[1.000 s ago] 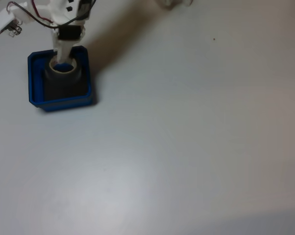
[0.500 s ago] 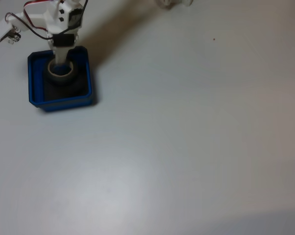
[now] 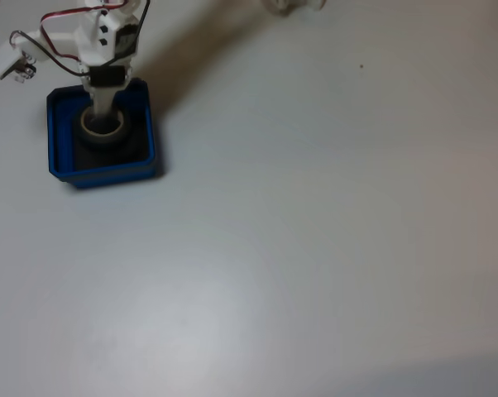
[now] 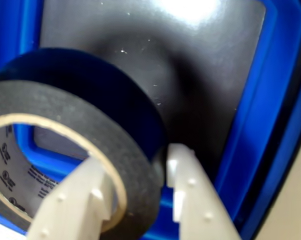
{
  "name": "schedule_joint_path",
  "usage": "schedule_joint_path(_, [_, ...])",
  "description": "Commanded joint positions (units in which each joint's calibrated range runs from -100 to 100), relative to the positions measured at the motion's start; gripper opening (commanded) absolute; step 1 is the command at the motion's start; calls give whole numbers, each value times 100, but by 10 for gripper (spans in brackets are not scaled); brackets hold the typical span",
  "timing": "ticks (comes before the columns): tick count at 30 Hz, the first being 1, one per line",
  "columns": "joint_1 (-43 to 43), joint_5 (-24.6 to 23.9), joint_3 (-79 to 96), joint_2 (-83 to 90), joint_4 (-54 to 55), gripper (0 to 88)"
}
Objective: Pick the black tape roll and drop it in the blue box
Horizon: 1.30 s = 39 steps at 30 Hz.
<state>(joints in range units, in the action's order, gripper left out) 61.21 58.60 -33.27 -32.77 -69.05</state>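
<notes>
In the fixed view the blue box sits at the upper left of the frame on a pale grey bench. The white arm, with red and black wires looping beside it, reaches down from the top edge into the box. The black tape roll is inside the box walls, in the upper half, over the dark floor, with its pale inner core facing up.

In the wrist view the tape roll takes up the left and centre of the frame, tilted, its printed whitish core at lower left. The white fingers are closed on the roll's wall at the bottom of the frame: one finger passes through the core, the other lies against the outer black face. Behind the roll are the box's dark, glossy floor and its stepped blue rim at right. Whether the roll touches the floor cannot be told.
</notes>
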Motion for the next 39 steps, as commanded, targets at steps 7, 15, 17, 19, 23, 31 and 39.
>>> schedule_joint_path(7, [69,32,-392,33,114,16])
schedule_joint_path(15, [69,32,-410,-218,123,16])
schedule_joint_path(17, [69,32,-401,-235,123,16])
schedule_joint_path(19, [69,32,-392,-243,123,16])
schedule_joint_path(23, [69,32,-410,-410,131,16])
schedule_joint_path(31, [59,32,-383,-544,403,16])
schedule_joint_path(39, [59,32,-392,-628,411,16])
